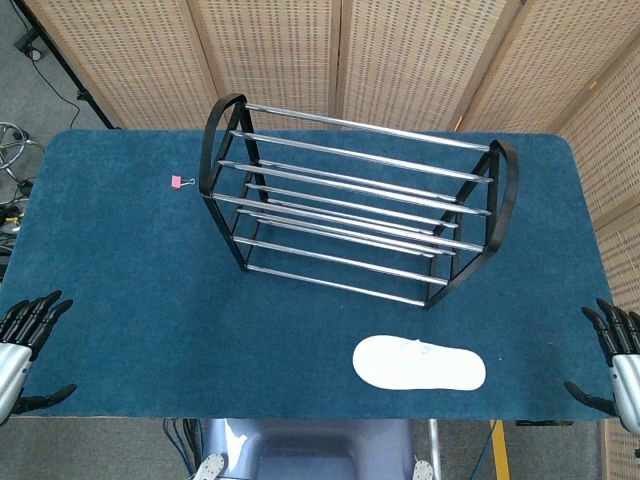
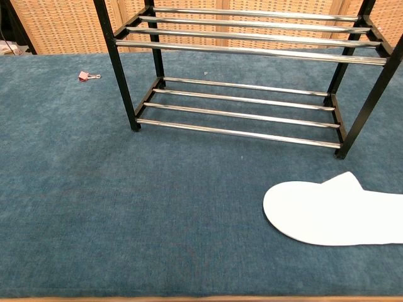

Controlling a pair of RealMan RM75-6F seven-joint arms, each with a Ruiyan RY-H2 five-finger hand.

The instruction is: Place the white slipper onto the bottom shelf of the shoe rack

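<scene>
A white slipper [image 1: 419, 364] [image 2: 334, 211] lies flat on the blue table cover, near the front edge and right of centre. Behind it stands the shoe rack [image 1: 355, 200] [image 2: 150, 16], black-framed with chrome bars; its bottom shelf [image 2: 242, 107] holds nothing. My left hand [image 1: 25, 345] hangs off the table's front left corner, fingers spread and holding nothing. My right hand [image 1: 612, 355] hangs off the front right corner, fingers likewise spread and holding nothing. Neither hand shows in the chest view. Both are far from the slipper.
A small pink binder clip [image 1: 178, 181] [image 2: 85, 76] lies on the blue table cover [image 1: 120, 260] left of the rack. Woven screens [image 1: 300, 50] stand behind the table. Cables and equipment sit on the floor at far left.
</scene>
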